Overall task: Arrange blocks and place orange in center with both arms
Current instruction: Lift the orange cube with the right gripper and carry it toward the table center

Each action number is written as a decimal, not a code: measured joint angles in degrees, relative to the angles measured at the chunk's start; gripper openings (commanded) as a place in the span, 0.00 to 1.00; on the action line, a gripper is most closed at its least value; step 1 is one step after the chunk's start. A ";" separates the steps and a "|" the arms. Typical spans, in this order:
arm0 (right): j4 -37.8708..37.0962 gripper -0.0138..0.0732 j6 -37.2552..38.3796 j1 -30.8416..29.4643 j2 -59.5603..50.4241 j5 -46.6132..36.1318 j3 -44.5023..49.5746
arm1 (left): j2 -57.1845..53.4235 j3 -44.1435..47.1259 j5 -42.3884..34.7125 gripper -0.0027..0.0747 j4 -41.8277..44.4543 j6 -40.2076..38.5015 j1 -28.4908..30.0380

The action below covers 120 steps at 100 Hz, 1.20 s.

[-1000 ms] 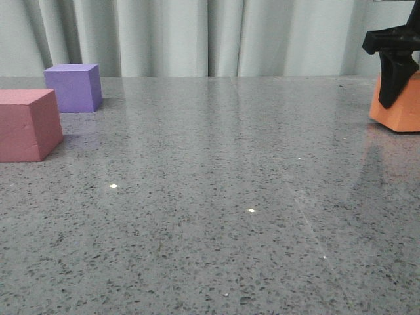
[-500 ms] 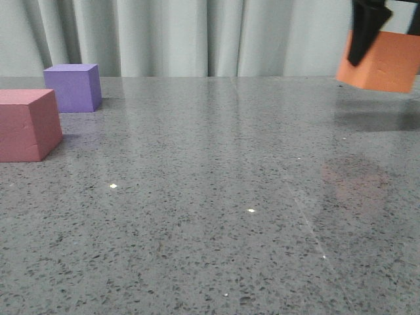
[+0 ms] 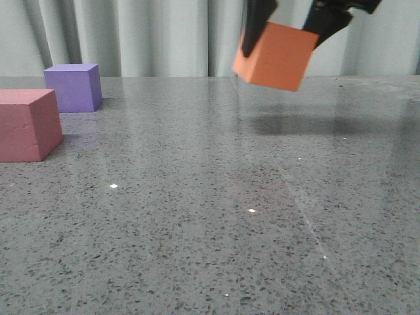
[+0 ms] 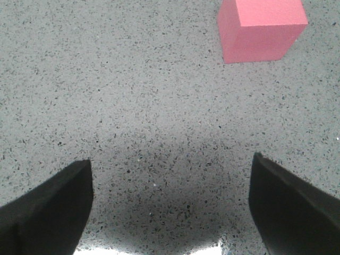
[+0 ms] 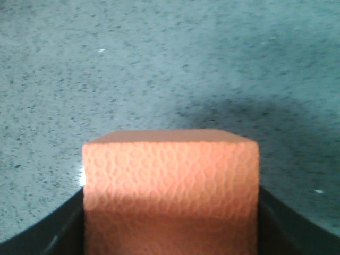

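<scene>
Nearest the camera in the front view: just bare speckled grey table [image 3: 197, 249] with a few bright glints. Further back on the left edge, pink-red cube [image 3: 26, 125] sitting flat on the surface, cut off by the frame. Just behind it and a bit to the right, purple cube [image 3: 73, 86], also flat on the table, close to the pink-red one but with a clear gap between them. Over on the right half, orange cube [image 3: 275, 56] hanging in the air, tilted, well clear of the table with a soft shadow underneath. Right gripper [image 3: 292, 23] pinching it from above, one black finger on each side. Pale curtain [image 3: 164, 36] at the very back.

Right wrist view: orange cube [image 5: 171, 191] filling the space between the right gripper [image 5: 171, 234] fingers, wedged tight, table far below.

Left wrist view: left gripper [image 4: 170, 207] spread wide, nothing between the two dark fingers [image 4: 48, 212], only table and its own shadow. Pink-red cube [image 4: 261, 29] well apart from the fingertips, resting on the table.
</scene>
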 measured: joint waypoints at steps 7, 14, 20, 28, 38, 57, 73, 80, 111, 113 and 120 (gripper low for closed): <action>-0.84 0.52 1.76 1.29 1.36 -0.03 -0.59 | 0.00 0.00 0.00 0.77 0.00 0.00 0.00; -2.02 0.52 3.64 2.57 3.31 0.28 -1.80 | 0.00 0.00 0.00 0.77 0.00 0.00 0.00; -2.79 0.52 4.71 3.57 4.98 1.12 -3.28 | 0.00 0.00 0.00 0.77 0.00 0.00 0.00; -3.07 0.52 5.81 4.68 7.44 2.49 -5.67 | 0.00 0.00 0.00 0.77 0.00 0.00 0.00; -3.31 0.51 7.62 5.90 10.00 3.46 -9.24 | 0.00 0.00 0.00 0.77 0.00 0.00 0.00; -3.70 0.51 11.37 7.02 13.84 5.05 -14.59 | 0.00 0.00 0.00 0.77 0.00 0.00 0.00; -3.93 0.51 12.72 7.48 15.53 5.53 -14.99 | 0.00 0.00 0.00 0.77 0.00 0.00 0.00; -4.18 0.51 12.96 7.61 15.99 5.53 -14.99 | 0.00 0.00 0.00 0.77 0.00 0.00 0.00; -4.32 0.52 14.10 7.71 16.86 5.53 -15.79 | 0.00 0.00 0.00 0.77 0.00 0.00 0.00; -4.32 0.52 14.10 7.71 16.86 5.53 -15.79 | 0.00 0.00 0.00 0.77 0.00 0.00 0.00; -4.32 0.54 14.19 7.71 16.86 5.53 -15.90 | 0.00 0.00 0.00 0.76 0.00 0.00 0.00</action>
